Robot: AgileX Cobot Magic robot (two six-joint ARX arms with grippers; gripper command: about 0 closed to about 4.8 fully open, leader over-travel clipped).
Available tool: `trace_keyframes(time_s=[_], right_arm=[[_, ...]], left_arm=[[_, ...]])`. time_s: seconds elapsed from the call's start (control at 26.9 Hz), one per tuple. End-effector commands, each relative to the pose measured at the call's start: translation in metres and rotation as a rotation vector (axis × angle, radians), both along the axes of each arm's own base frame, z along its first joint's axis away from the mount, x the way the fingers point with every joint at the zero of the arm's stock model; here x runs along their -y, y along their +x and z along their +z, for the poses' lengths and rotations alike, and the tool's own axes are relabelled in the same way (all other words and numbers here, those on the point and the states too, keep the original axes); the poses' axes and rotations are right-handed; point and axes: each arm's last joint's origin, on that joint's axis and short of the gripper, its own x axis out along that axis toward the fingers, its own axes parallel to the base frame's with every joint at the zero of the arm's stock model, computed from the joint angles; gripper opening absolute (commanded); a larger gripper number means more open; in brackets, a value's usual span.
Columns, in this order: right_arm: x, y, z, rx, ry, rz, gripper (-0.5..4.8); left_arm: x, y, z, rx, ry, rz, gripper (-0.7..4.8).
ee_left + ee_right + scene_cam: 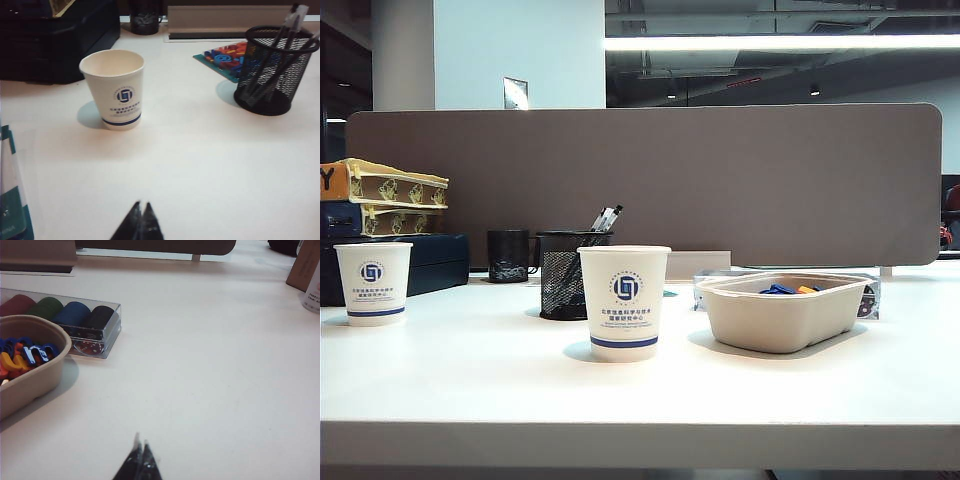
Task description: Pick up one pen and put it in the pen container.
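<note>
The pen container [563, 276] is a black wire-mesh cup behind the middle paper cup [624, 300]. In the left wrist view the pen container [274, 70] holds several pens, and a pale clear-barrelled pen [299, 14] sticks out above its rim. Pen tops [607, 217] also show over the rim in the exterior view. My left gripper [141, 204] is shut and empty, low over bare table, well short of the container. My right gripper [141, 442] is also shut and empty over bare table. Neither gripper shows in the exterior view.
A second paper cup [374, 282], also seen as the paper cup [114, 87], stands at the left. A small glossy black cup [508, 256] sits behind. A beige tray [750, 322] of coloured clips and a clear box [112, 322] lie at the right. Stacked boxes [390, 200] stand at the far left.
</note>
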Motion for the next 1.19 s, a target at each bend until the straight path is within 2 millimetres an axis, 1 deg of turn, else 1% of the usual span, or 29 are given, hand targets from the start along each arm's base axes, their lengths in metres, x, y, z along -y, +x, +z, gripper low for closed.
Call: trace_keyframes(time_s=[0.04,0.33,1.19], right_arm=[[0.0002,0.0001,0.0001,-0.007,-0.004,-0.005,-0.01],[0.0007,-0.0013,-0.0053,-0.057,-0.024,-0.005,-0.01],[0.0008,-0.0017,-0.0069,-0.073,-0.029,-0.001,-0.01]], left_arm=[[-0.0007,0.0004,0.0024,0.017,-0.013,0.027,-0.06],[-0.0008,0.0003,0.0021,0.014,-0.011,0.030,-0.06],[-0.0007,0.0003,0.0020,0.013,-0.011,0.029,-0.06]])
